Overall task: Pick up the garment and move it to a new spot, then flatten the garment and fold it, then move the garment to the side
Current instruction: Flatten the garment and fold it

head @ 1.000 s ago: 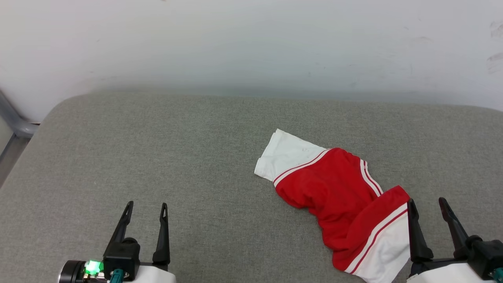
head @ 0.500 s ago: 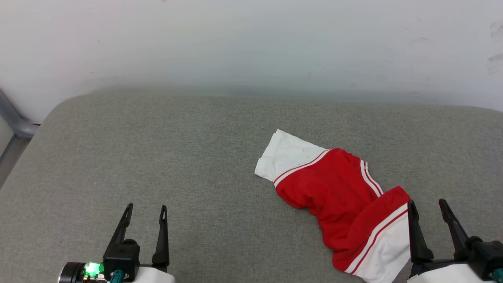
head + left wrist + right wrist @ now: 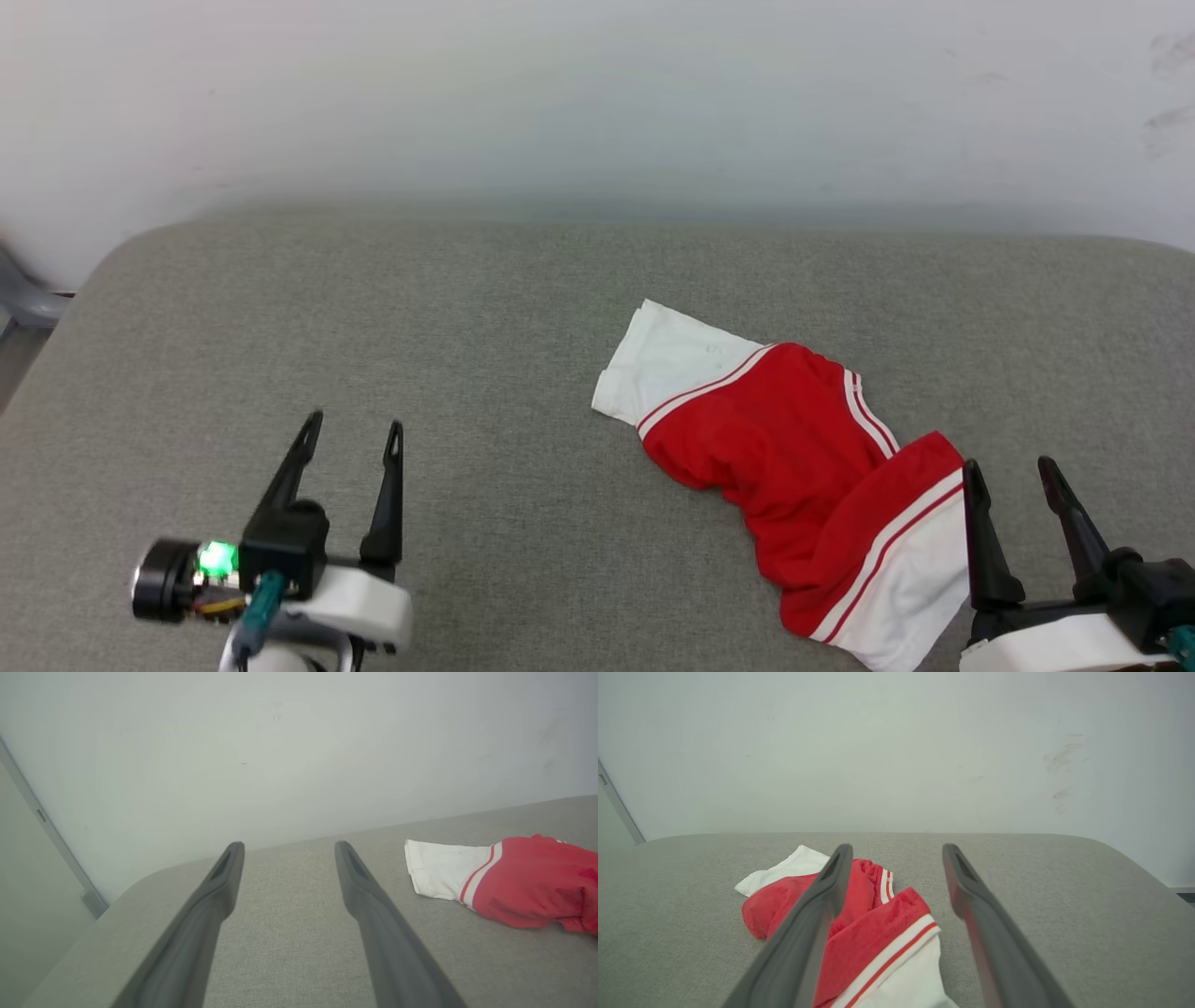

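The garment (image 3: 794, 457) lies crumpled on the grey padded surface (image 3: 467, 327), right of centre: red cloth with white panels and red-and-white striped trim. One white end points to the far left, the other white end lies at the near right. My left gripper (image 3: 352, 429) hovers open over bare surface, well left of the garment (image 3: 514, 882). My right gripper (image 3: 1008, 467) stands open at the lower right, its left finger just beside the near white panel. In the right wrist view the garment (image 3: 873, 933) lies under and between the right gripper (image 3: 896, 851) fingers.
A pale wall (image 3: 597, 103) rises behind the surface. A grey metal frame (image 3: 23, 299) shows at the far left past the rounded corner. Bare grey surface stretches left and behind the garment.
My left gripper has risen and moved forward, still open. The right gripper holds its place. The whole head view has shifted slightly.
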Available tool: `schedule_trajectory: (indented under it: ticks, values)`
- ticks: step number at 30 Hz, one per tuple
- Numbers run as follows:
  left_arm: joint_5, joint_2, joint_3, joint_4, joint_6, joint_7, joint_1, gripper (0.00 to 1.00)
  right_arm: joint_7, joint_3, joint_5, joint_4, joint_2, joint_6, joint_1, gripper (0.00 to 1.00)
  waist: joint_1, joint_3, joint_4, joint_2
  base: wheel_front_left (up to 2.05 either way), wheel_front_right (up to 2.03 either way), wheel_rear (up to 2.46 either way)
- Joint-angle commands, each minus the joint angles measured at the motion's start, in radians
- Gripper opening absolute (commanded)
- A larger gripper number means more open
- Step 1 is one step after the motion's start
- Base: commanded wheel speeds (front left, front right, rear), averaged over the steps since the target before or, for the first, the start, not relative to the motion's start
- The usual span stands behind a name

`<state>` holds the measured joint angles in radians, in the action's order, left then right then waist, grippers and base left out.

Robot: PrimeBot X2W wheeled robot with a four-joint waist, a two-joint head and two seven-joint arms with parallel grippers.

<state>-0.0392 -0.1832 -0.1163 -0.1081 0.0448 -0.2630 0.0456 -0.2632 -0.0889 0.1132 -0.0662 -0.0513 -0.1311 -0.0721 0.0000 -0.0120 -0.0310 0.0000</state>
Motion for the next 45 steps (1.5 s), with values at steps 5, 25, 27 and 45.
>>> schedule_trajectory:
  ticks: [5, 25, 27, 45]
  values:
    - [-0.005, -0.031, -0.008, -0.048, -0.072, -0.003, 0.158, 1.00, -0.002, 0.009, -0.008, 0.020, 0.002, 0.001, 0.042, 1.00, 0.0000, -0.041, 0.036, 0.0000, 0.00, 0.00, 0.00]
    - [-0.281, -0.187, -0.310, -0.313, -0.173, 0.320, 0.810, 1.00, -0.002, 0.020, 0.020, 0.087, 0.002, 0.001, 0.168, 1.00, 0.0000, -0.272, 0.184, 0.0000, 0.00, 0.00, 0.00]
    - [-0.327, -0.222, -0.374, -0.306, -0.173, 0.380, 0.894, 1.00, -0.002, 0.018, 0.025, 0.088, 0.002, 0.001, 0.182, 1.00, 0.0000, -0.296, 0.193, 0.0000, 0.00, 0.00, 0.00]
    - [-0.761, -0.315, -0.805, -0.406, -0.174, 1.004, 1.234, 1.00, -0.002, 0.036, 0.077, 0.109, 0.002, 0.001, 0.292, 1.00, 0.0000, -0.491, 0.272, 0.0000, 0.00, 0.00, 0.00]
